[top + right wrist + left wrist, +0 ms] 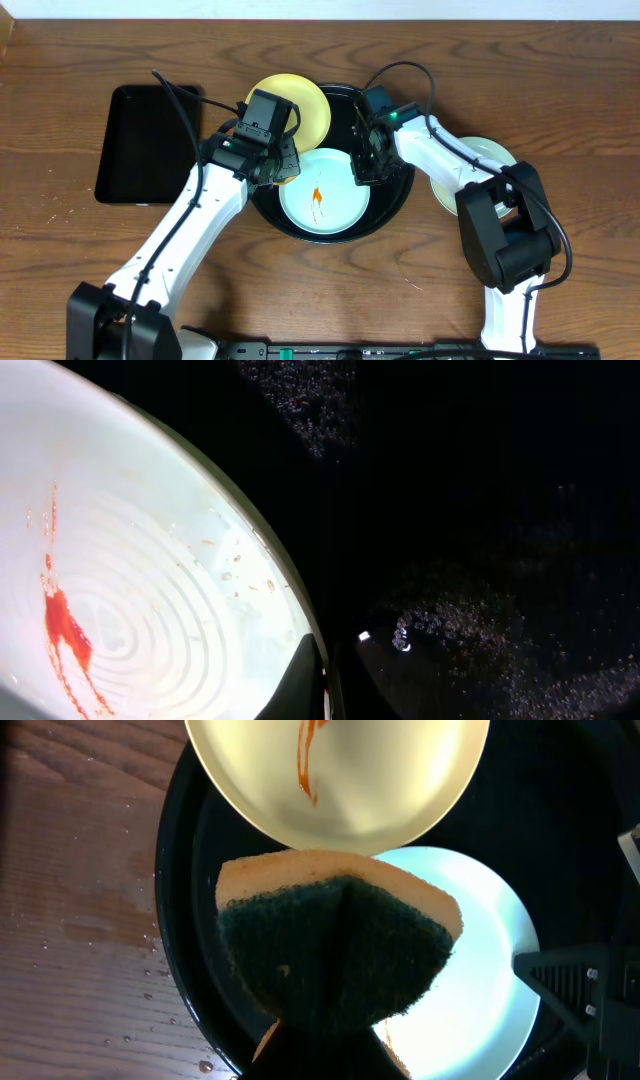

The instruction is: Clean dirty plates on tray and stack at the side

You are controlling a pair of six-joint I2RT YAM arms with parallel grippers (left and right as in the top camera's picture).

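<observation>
The round black tray (401,196) holds a light blue plate (335,207) with an orange smear (317,195) in its middle. A pale yellow plate (301,106) leans over the tray's far-left rim; the left wrist view shows a smear on this plate (380,780) too. My left gripper (275,165) is shut on a sponge (340,950), orange with a dark green scouring face, held above the blue plate's (480,980) left edge. My right gripper (362,170) is shut on the blue plate's right rim (290,610), one finger (303,682) lying on the plate's upper face.
A smaller rectangular black tray (145,140) lies on the table at the left. A third pale plate (490,152) sits on the wood right of the round tray, partly behind my right arm. Water drops (150,990) dot the wood beside the tray's rim (172,920).
</observation>
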